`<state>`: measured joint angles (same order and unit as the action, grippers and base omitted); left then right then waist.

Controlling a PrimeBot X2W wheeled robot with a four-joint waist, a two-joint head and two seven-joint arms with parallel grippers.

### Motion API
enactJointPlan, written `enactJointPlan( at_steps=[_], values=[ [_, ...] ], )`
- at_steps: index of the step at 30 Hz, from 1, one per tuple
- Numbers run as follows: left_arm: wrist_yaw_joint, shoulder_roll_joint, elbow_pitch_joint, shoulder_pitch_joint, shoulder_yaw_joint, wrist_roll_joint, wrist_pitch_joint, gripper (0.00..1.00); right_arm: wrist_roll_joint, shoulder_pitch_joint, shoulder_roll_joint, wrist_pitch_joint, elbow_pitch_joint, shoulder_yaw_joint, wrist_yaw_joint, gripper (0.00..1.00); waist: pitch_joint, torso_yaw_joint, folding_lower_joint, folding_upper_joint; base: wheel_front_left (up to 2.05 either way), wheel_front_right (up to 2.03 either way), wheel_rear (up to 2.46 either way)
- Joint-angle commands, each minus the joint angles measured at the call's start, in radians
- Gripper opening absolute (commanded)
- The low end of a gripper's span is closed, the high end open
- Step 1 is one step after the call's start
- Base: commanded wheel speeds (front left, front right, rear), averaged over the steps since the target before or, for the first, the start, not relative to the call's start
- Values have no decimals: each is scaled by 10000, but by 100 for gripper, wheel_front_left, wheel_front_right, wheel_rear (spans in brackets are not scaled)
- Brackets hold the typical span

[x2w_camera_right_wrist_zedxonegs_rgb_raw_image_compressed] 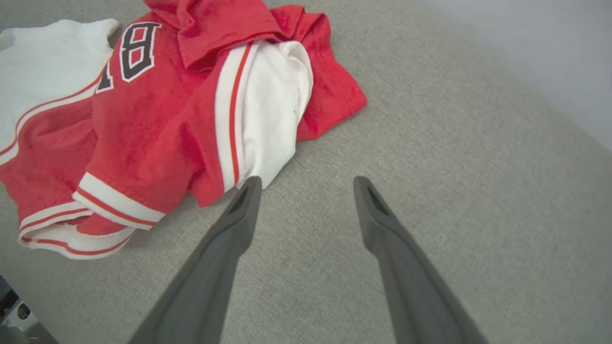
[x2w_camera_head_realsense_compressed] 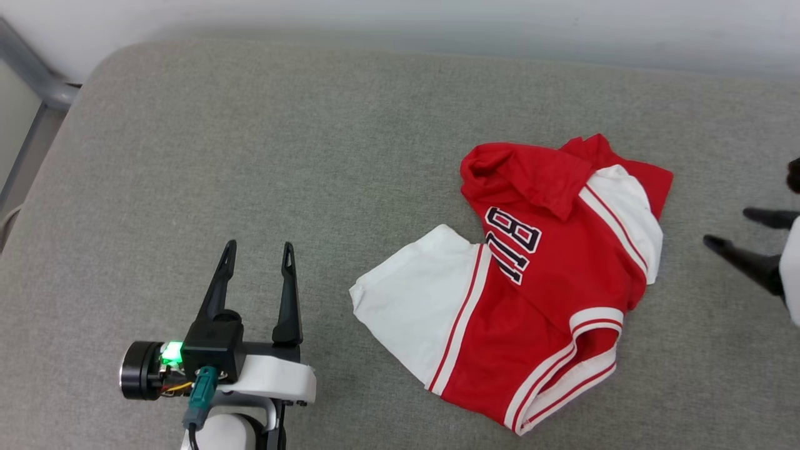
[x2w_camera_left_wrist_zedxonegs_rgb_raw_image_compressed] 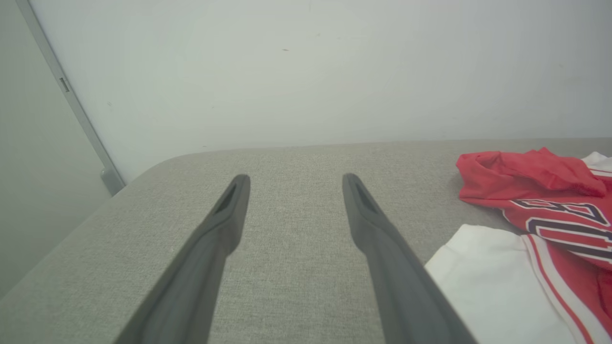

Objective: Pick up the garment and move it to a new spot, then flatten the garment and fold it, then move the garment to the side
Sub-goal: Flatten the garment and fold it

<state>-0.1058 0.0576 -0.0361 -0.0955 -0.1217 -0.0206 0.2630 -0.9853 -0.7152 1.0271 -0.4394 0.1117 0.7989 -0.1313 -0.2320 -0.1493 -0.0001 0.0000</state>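
Observation:
The garment (x2w_camera_head_realsense_compressed: 531, 281), a red jersey T-shirt with white sleeves and striped trim, lies crumpled on the grey cushion right of centre, part of its black lettering showing. Its white sleeve (x2w_camera_left_wrist_zedxonegs_rgb_raw_image_compressed: 487, 286) reaches toward my left side. My left gripper (x2w_camera_head_realsense_compressed: 257, 255) stands open over bare cushion, well left of the shirt and apart from it. At the right edge my right gripper (x2w_camera_head_realsense_compressed: 731, 228) is open too, pointing at the shirt. In the right wrist view its fingers (x2w_camera_right_wrist_zedxonegs_rgb_raw_image_compressed: 239, 224) hover just short of the other white sleeve (x2w_camera_right_wrist_zedxonegs_rgb_raw_image_compressed: 272, 129), nothing between them.
The grey fabric cushion (x2w_camera_head_realsense_compressed: 250, 156) spreads wide to the left and back. A pale wall (x2w_camera_left_wrist_zedxonegs_rgb_raw_image_compressed: 306, 71) rises behind it. A grey metal frame post (x2w_camera_head_realsense_compressed: 37, 81) stands at the far left corner, beyond the cushion's rounded edge.

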Motion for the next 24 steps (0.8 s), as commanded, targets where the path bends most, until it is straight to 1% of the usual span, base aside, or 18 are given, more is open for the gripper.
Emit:
enactJointPlan(
  at_steps=[1,6,12,18,21,22,23,24],
  values=[
    [16,-2,23,-172,-66,-5,25,100,-37,278,-275,-425,15,-126,11,100,-169,-140,1,0,0,0,0],
    [-58,-35,-9,-348,-199,-90,25,100,298,402,-849,-1331,306,-344,11,100,-499,-418,1,0,0,0,0],
    [-83,-55,-37,-606,-356,-167,25,100,773,246,-1651,-1990,1129,-353,11,100,-954,-743,1,0,0,0,0],
    [-160,-70,-72,-795,-495,-266,25,100,992,745,-2312,-2039,2257,-44,11,100,-1215,-957,1,0,0,0,0],
    [-194,-73,-97,-781,-460,-254,25,100,1147,938,-2407,-1911,2469,260,11,100,-1215,-931,1,0,0,0,0],
    [-202,-74,-103,-742,-424,-254,25,100,1098,990,-2431,-1812,2446,296,11,38,-1190,-882,1,0,0,0,0],
    [-217,-77,-122,-702,-396,-249,25,100,1060,1016,-2418,-1714,2380,309,9,0,-1150,-832,1,0,0,0,0],
    [-223,-74,-150,-666,-361,-239,25,100,1052,1022,-2370,-1616,2298,326,8,0,-1096,-770,1,0,0,0,0]
  ],
)
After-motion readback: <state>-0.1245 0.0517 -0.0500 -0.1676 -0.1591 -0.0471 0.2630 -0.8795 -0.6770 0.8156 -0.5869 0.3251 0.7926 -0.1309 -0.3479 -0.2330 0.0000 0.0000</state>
